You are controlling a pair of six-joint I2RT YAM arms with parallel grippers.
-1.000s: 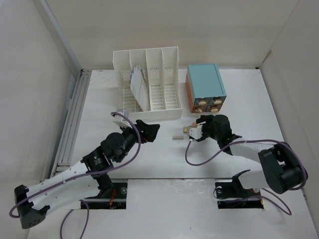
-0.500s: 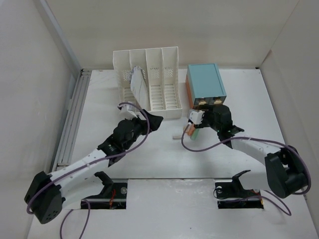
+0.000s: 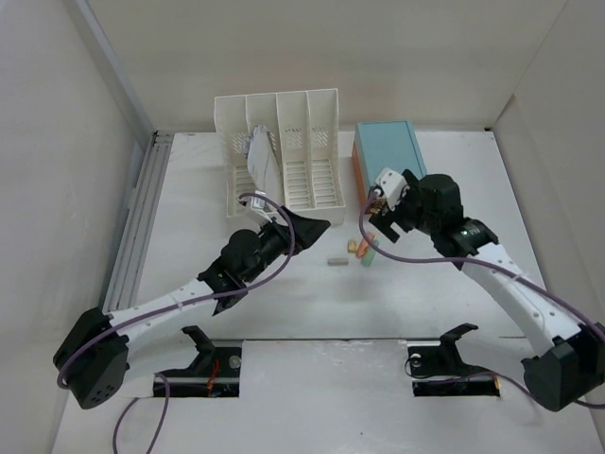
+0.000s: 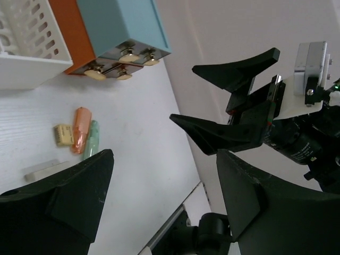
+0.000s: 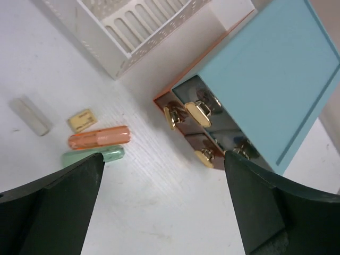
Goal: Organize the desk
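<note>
The white desk fills the top view, its grey rail along the 9 o'clock edge. A white file rack stands at 12 o'clock, and a teal drawer box just beside it at 1 o'clock. Near the middle an orange pen lies against a green pen, with a tan block and a pale bar at their 9 o'clock. The left tool stands wide and empty at 10 o'clock of the pens. The right tool, wide and empty too, hangs at their 1 o'clock.
</note>
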